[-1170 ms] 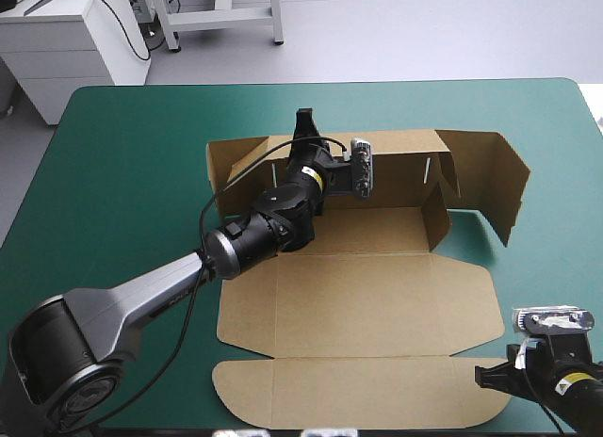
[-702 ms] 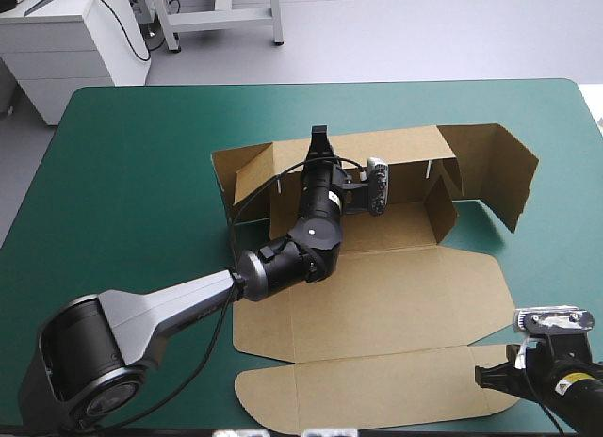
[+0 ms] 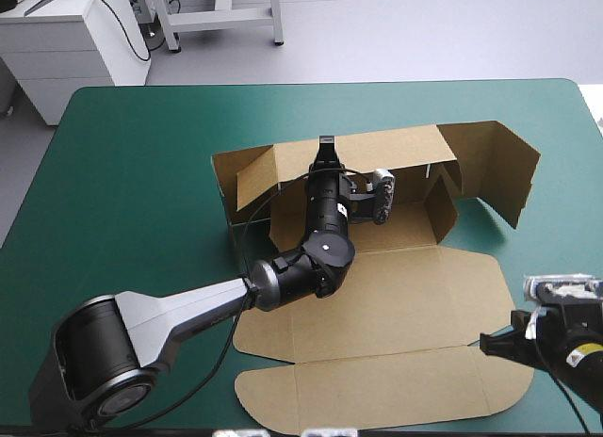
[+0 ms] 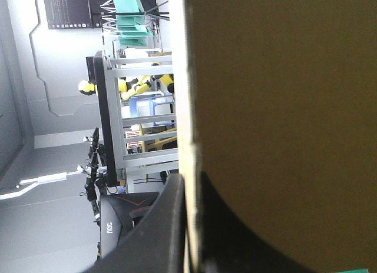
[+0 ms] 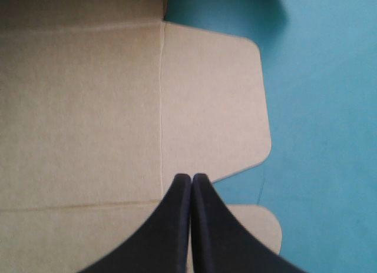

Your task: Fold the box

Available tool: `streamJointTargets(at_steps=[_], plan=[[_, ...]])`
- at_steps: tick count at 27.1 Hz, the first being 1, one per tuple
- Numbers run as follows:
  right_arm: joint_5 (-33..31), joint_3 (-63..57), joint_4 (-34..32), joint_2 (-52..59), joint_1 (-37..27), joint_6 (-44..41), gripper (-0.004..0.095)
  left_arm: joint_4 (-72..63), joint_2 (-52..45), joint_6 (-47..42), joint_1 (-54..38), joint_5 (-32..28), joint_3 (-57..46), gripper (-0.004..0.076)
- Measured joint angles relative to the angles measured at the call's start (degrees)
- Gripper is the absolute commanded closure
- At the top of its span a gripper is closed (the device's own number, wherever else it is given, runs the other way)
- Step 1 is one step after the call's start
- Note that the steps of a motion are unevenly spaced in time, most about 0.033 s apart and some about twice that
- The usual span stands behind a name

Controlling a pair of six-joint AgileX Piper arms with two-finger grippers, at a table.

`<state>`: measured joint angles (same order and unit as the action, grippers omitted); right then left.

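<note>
Box [image 3: 377,296] sits right of the middle of the teal-green cover [image 3: 132,173], partly formed. Its far wall [image 3: 405,150] stands up, a short side tab [image 3: 438,211] stands at that wall's right end, and a longer panel [image 3: 499,164] swings out beyond the tab. The floor and lid [image 3: 377,395] lie flat on the near side of the wall.

My left gripper [image 3: 326,147] is at the wall's top edge, a little left of its middle. Its fingers [image 4: 168,220] are clamped on the board, one on each side of the sheet.

My right gripper [image 3: 490,346] hangs at the lid's right-hand end, over the rounded corner flap [image 5: 212,102]. Its fingers are pressed together in a point with nothing between them. I cannot tell whether the tips touch the board.

The risks, as I judge them:
- **Sliding:** nothing pins the flat part, so any pull on the wall may drag the whole box across the cover instead of creasing it.
- **Slipping:** the hold is only on a thin edge, so the wall could slip out if I twist.
- **Loose panel:** the panel at the wall's right end is free and could flop outward or inward.

What stands in the way is mostly my own left arm [image 3: 188,310]. It lies across the box's floor on its way to the wall, so the sides cannot be tucked in while it is there.
</note>
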<state>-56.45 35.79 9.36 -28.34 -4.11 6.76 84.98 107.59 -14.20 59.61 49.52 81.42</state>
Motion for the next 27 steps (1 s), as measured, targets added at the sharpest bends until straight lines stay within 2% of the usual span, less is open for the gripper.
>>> streamJointTargets(at_steps=[7, 11, 27], plan=[[3.0, 22.0, 4.7, -18.8, 0.0, 0.7, 0.0928, -0.6, 0.0, -0.2, 0.6, 0.8, 0.0, 0.0732], [3.5, 31.7, 5.2, -27.5, 0.0, 2.9, 0.0928, -0.6, 0.0, -0.2, 0.6, 0.8, 0.0, 0.0732], [4.0, 59.4, 6.1, -63.1, 0.0, 4.7, 0.0928, -0.6, 0.0, -0.2, 0.6, 0.9, 0.0, 0.0732]])
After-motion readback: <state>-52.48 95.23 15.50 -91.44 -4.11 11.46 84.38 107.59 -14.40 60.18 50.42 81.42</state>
